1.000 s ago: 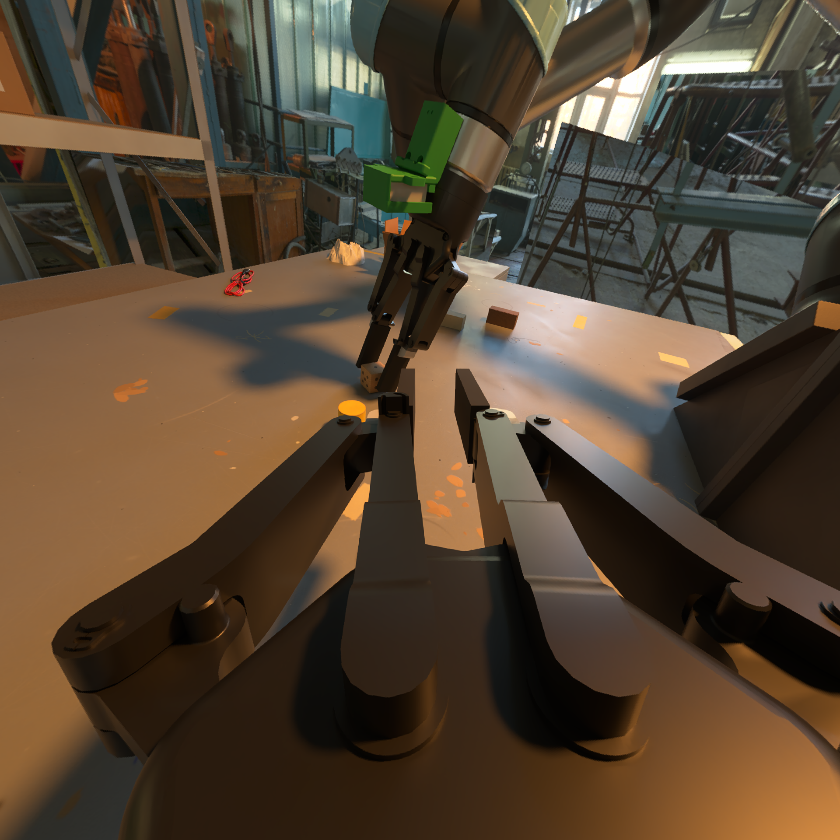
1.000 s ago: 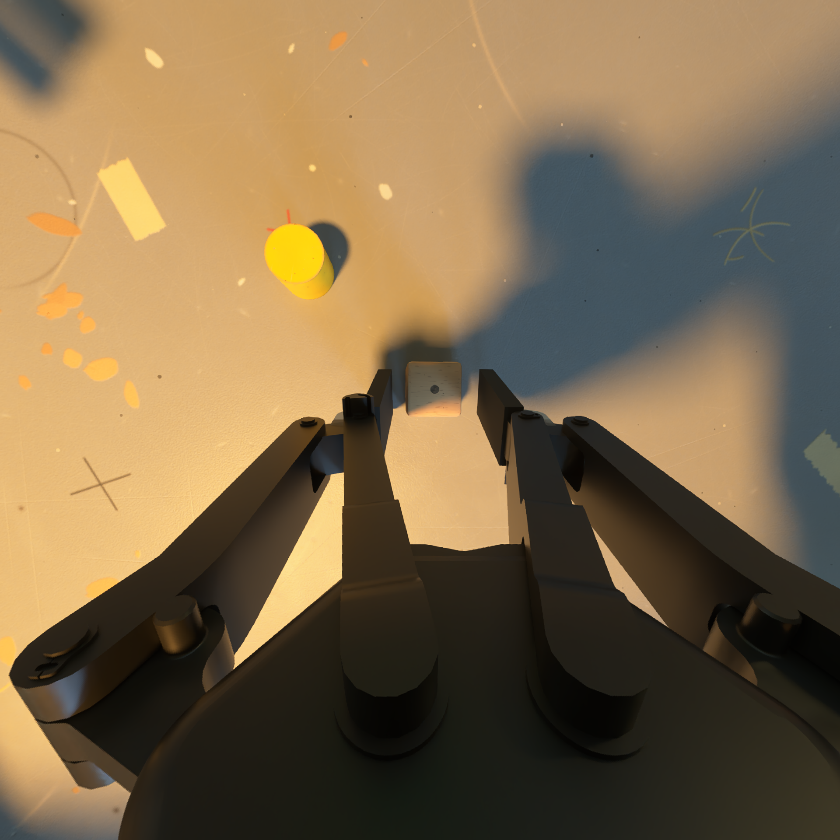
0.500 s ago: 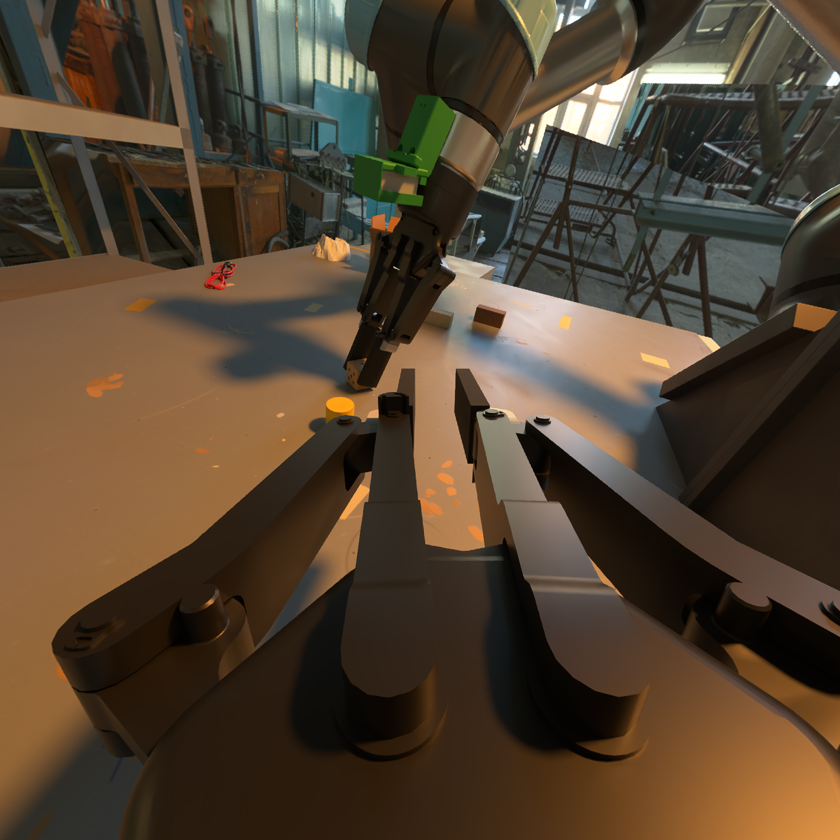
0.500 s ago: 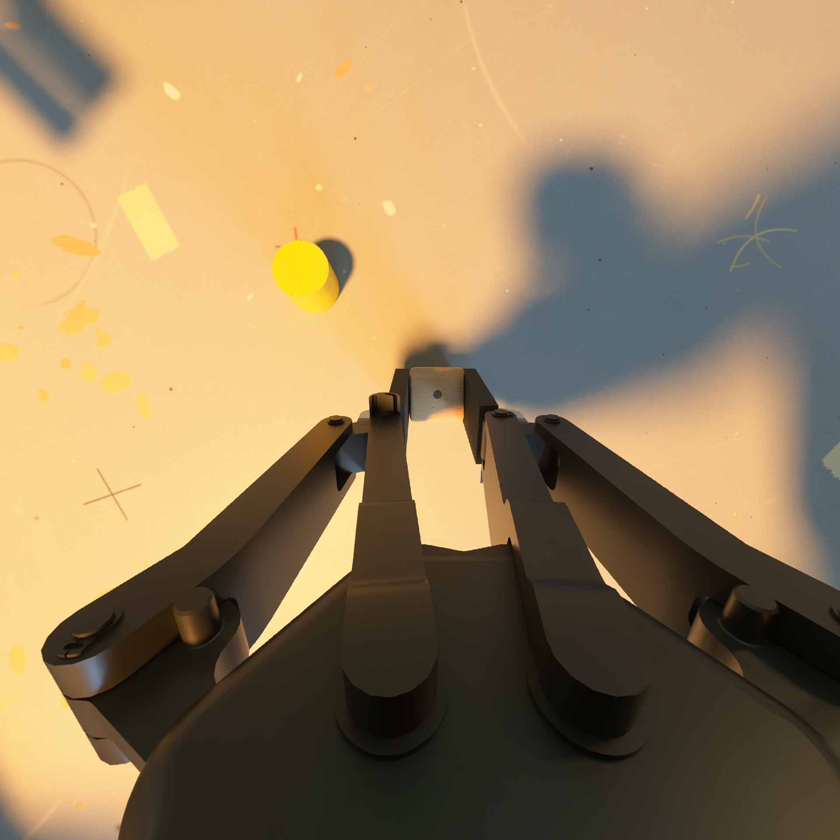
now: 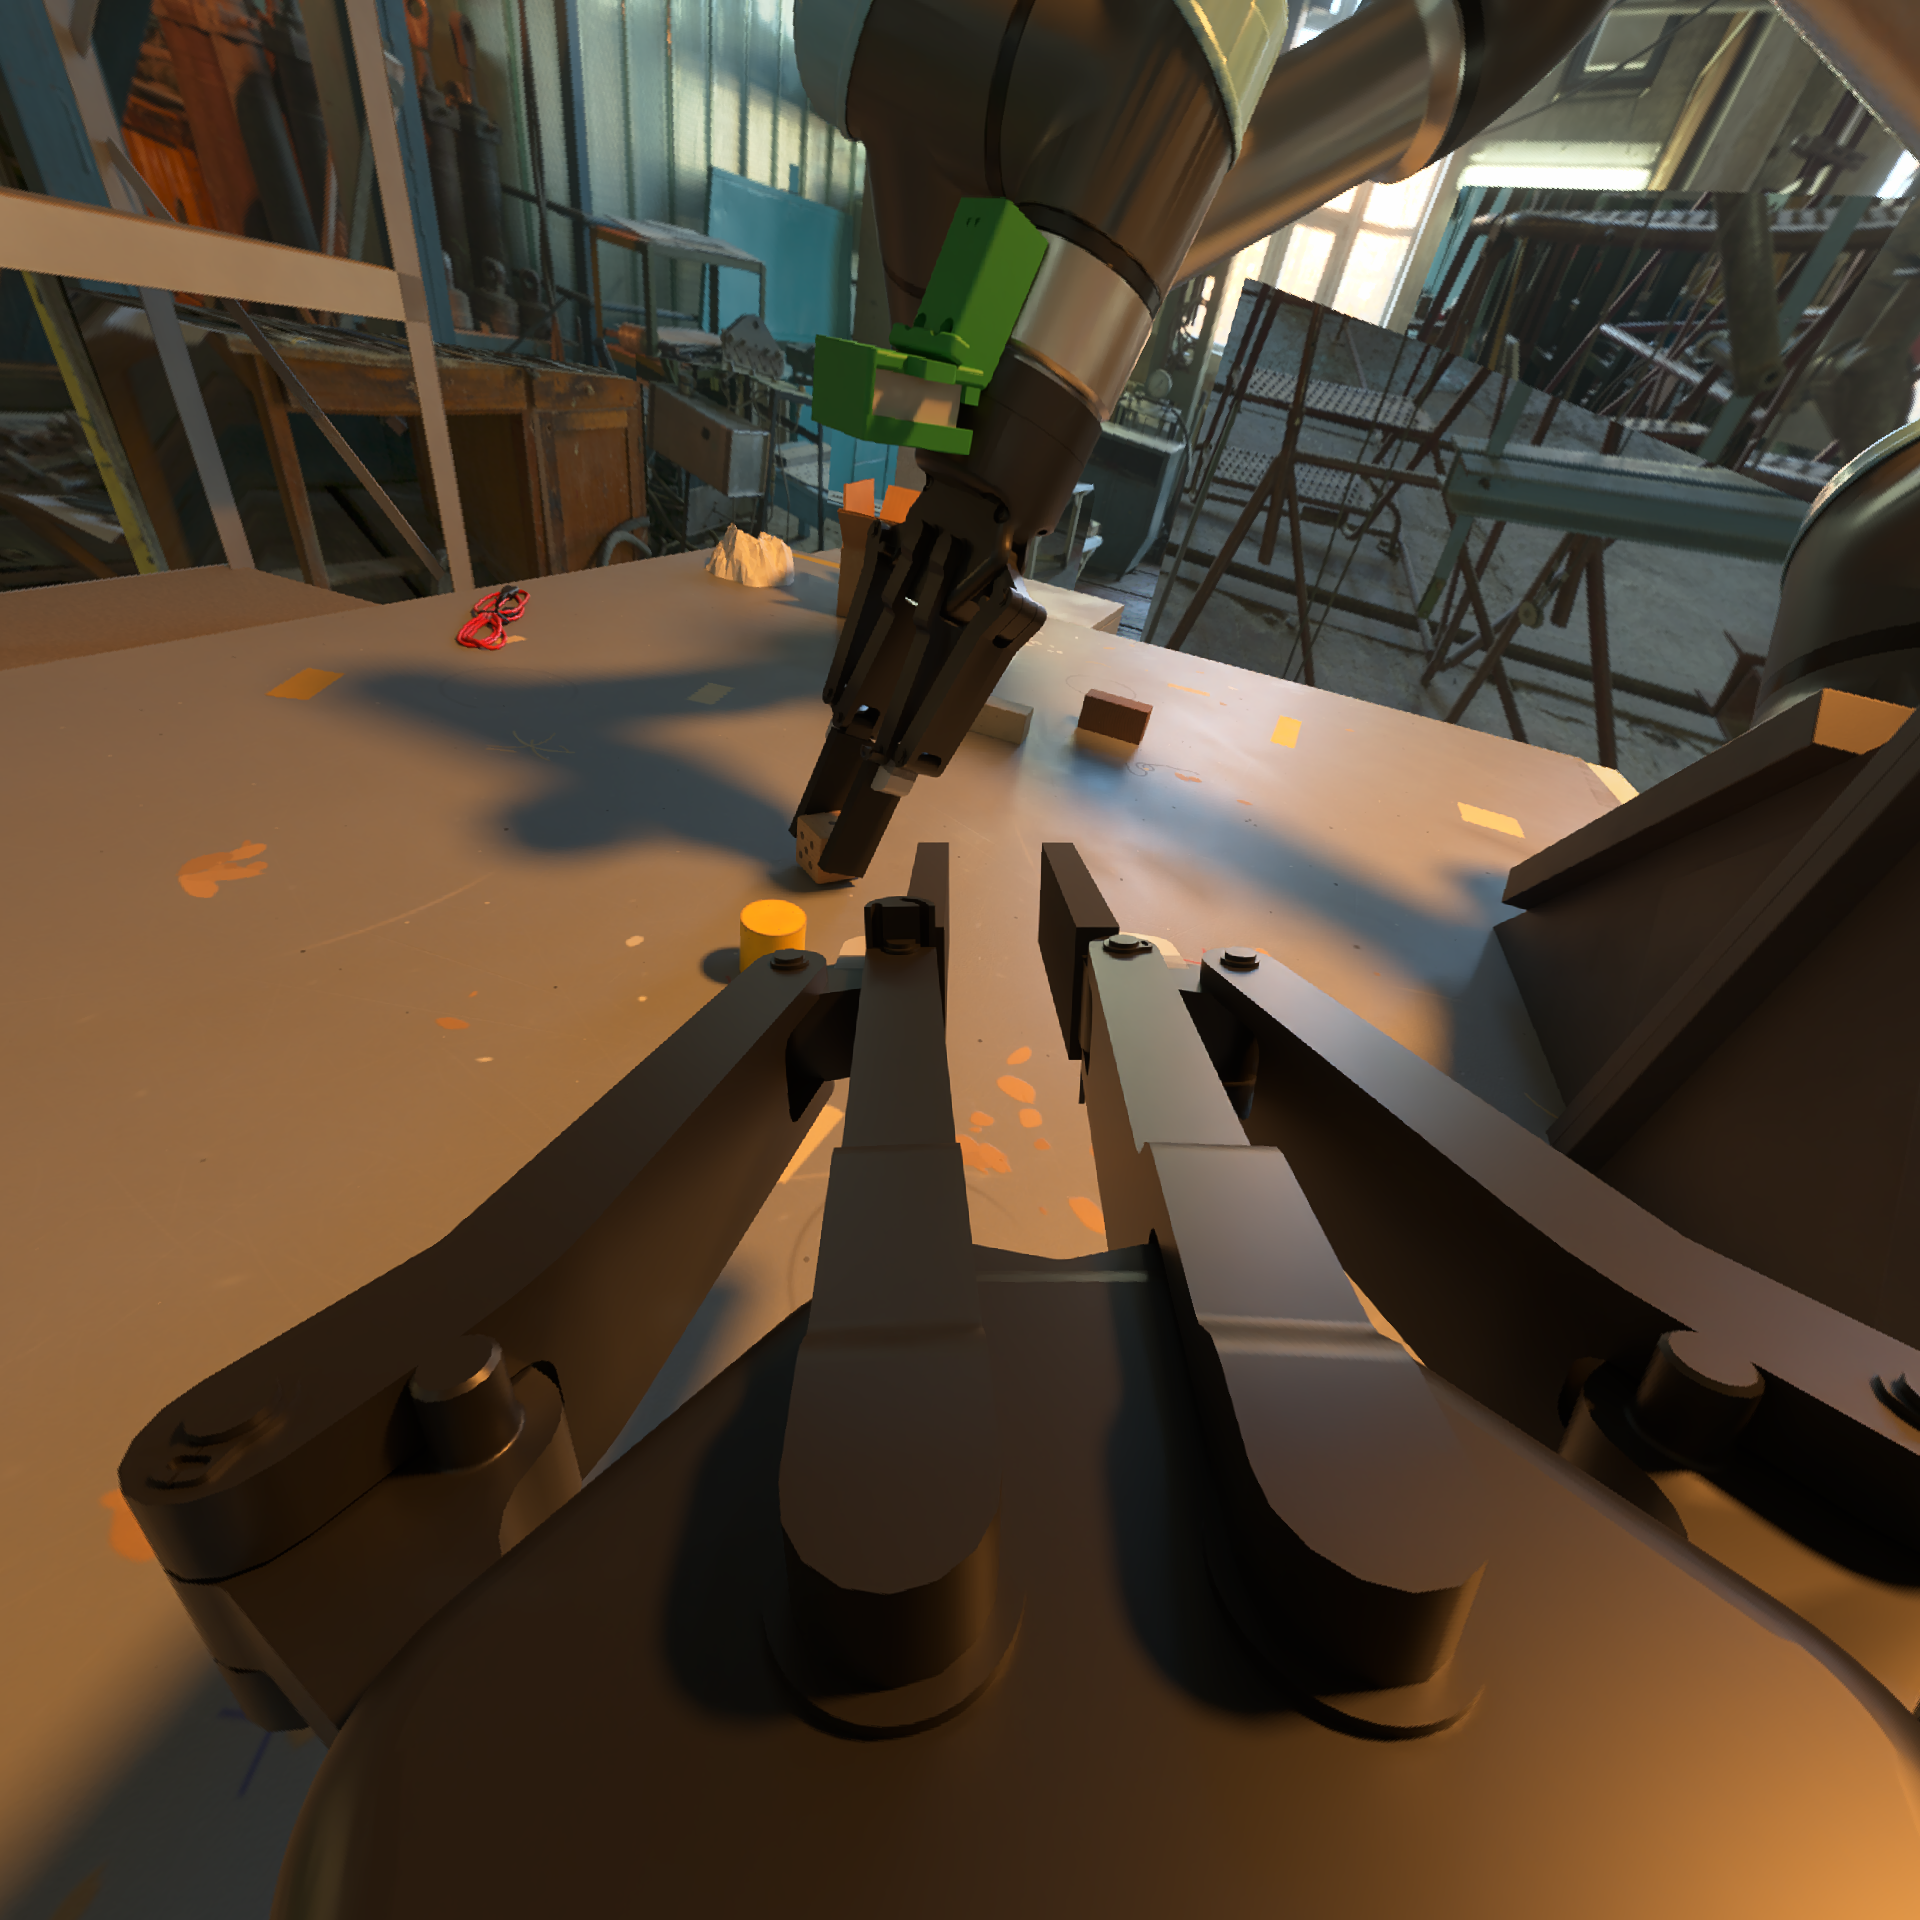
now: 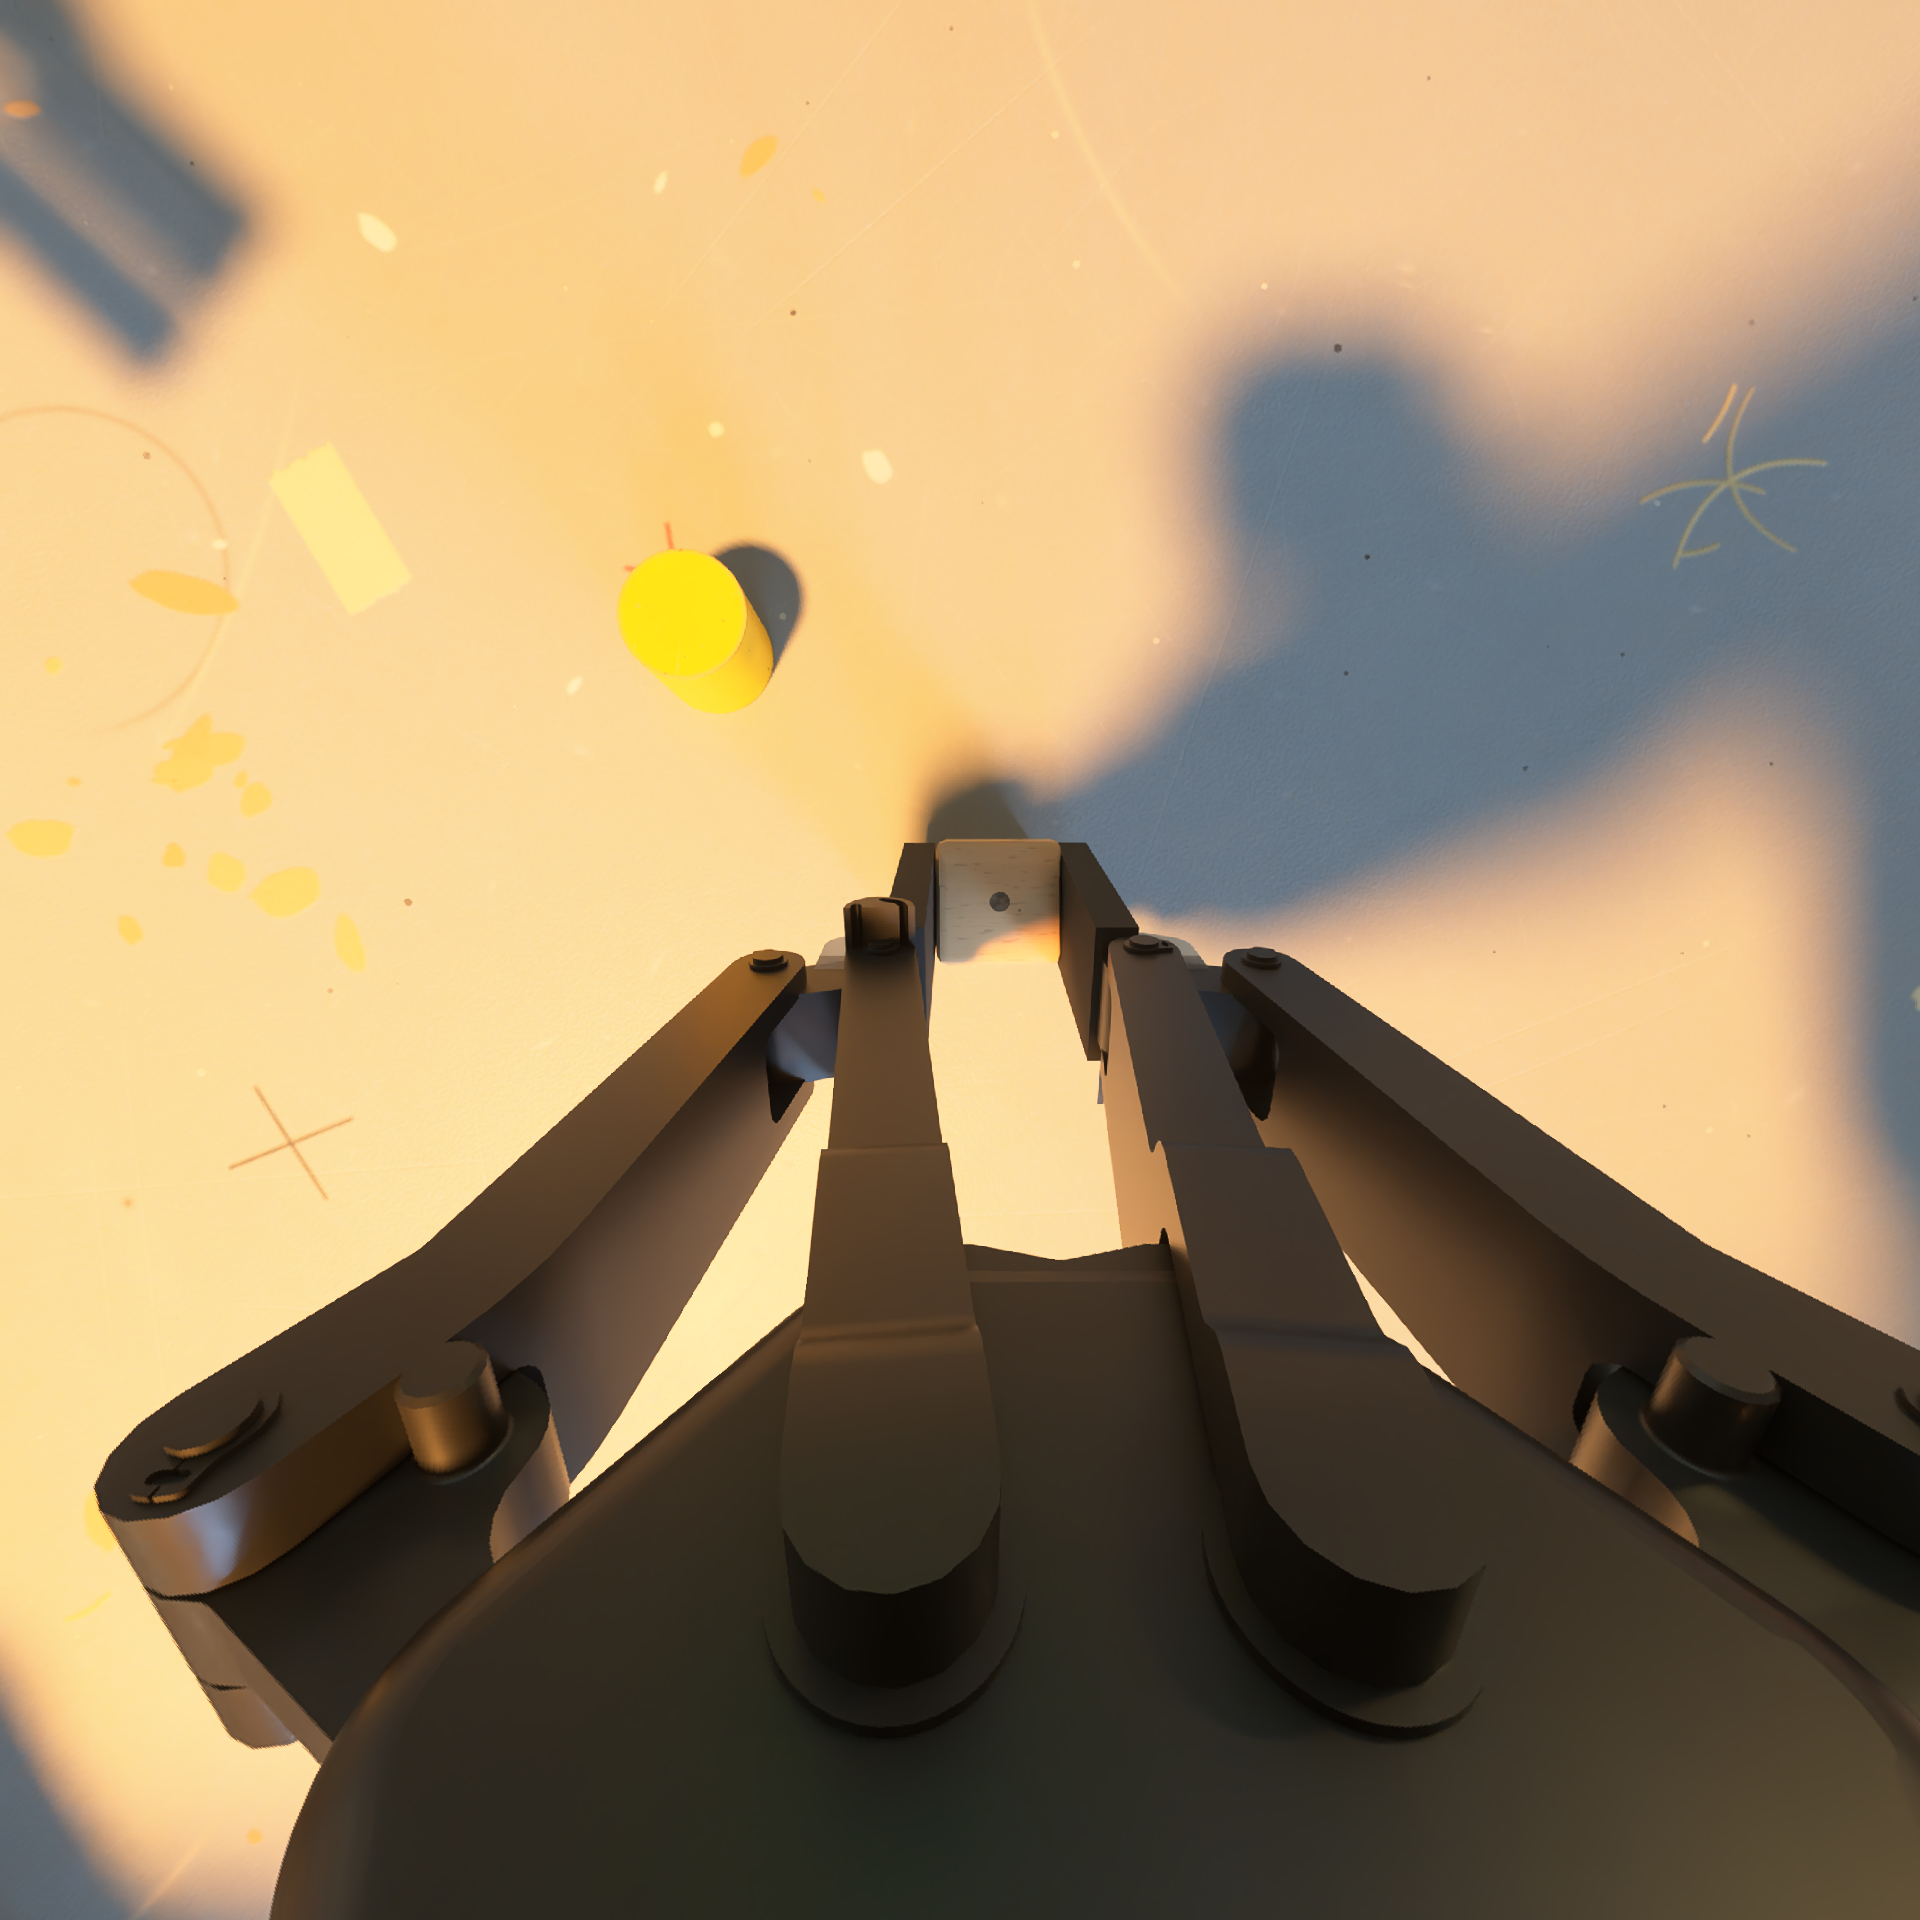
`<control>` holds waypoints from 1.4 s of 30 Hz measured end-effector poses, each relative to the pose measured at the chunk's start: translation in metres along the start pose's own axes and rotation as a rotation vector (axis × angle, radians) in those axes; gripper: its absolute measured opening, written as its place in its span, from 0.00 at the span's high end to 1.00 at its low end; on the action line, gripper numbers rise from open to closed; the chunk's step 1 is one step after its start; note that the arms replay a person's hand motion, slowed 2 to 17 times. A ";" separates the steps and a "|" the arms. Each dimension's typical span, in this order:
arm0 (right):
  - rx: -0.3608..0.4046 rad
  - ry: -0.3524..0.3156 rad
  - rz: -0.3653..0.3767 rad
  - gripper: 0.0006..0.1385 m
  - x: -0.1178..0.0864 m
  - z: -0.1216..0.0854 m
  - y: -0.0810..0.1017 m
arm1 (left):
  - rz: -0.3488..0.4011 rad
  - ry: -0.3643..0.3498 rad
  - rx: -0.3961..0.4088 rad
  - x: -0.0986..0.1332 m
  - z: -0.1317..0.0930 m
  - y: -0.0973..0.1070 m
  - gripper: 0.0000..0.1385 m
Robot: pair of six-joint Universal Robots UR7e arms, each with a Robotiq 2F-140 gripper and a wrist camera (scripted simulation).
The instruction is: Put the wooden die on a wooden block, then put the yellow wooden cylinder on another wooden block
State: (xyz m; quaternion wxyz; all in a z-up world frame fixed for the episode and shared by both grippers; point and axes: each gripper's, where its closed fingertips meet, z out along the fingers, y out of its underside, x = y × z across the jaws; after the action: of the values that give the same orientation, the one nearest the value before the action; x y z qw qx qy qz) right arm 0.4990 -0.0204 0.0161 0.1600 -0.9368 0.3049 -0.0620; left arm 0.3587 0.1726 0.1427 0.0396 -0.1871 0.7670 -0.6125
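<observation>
The right gripper [image 6: 997, 902] pinches the pale wooden die [image 6: 995, 900] (one-dot face up) near the short yellow wooden cylinder [image 6: 694, 627]; beside that cylinder, the left gripper [image 5: 992, 883] hangs spread, empty.

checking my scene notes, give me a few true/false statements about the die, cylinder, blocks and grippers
1. The right gripper is shut on the die. True.
2. The cylinder lies on its side. False: it stands upright on the table.
3. The left gripper holds the cylinder. False: it is open and empty.
4. Both blocks, light and dark, are bare on top. True.
5. The die sits on a block. False: it is at table level.
</observation>
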 end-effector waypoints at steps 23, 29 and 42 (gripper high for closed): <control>0.071 0.123 0.158 0.78 0.025 -0.089 0.013 | -0.004 -0.016 -0.014 -0.005 0.000 0.004 0.83; 0.124 0.163 0.220 0.78 0.039 -0.127 0.021 | 0.000 -0.018 -0.018 -0.006 -0.001 0.005 0.83; 0.158 0.273 0.363 0.78 0.080 -0.205 0.066 | -0.013 -0.021 -0.024 -0.007 0.000 0.007 0.83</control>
State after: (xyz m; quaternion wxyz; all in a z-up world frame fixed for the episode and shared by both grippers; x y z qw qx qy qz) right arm 0.4830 -0.1717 0.1879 0.1984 -0.8340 0.4816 -0.1820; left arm 0.3640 0.1760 0.1348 0.0414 -0.1991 0.7726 -0.6014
